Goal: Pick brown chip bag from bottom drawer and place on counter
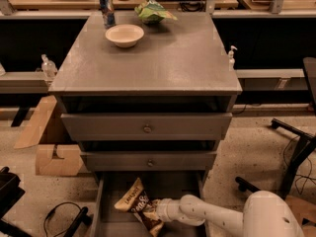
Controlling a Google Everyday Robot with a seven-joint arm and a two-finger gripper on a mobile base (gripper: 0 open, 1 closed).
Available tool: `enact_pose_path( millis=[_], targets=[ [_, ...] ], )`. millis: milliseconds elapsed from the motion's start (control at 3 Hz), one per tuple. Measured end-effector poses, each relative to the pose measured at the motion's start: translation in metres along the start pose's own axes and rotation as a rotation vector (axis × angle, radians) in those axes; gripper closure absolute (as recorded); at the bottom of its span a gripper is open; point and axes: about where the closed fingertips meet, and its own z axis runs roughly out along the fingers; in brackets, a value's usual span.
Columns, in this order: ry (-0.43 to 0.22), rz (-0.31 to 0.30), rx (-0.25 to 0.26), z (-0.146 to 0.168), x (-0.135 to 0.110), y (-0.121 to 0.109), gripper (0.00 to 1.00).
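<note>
Counter (pixel 168 63): front, centre and right side bare, open from above. Bowl (pixel 124 34), can (pixel 106 9) and green bag (pixel 153 11) line back edge, left to centre.

Bottom drawer (pixel 100 201): pulled out, open from above. Brown chip bag (pixel 137 205) lies left of centre, bare floor behind it.

Middle drawer front (pixel 148 161) hangs over rear of drawer.

Gripper (pixel 159 211) low inside, at bag's right end. Arm (pixel 212 215) blocks right-front corner.

Chair legs (pixel 291 157) right of cabinet, cardboard (pixel 54 159) left.
</note>
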Motion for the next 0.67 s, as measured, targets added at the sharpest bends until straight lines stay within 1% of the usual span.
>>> enact_pose_path(
  millis=[333,667],
  targets=[
    [-0.006,-0.02,-0.001,-0.021,-0.015,0.008,1.0],
    [-0.007,-0.054,-0.016,-0.073,-0.036,0.024,1.0]
  ],
)
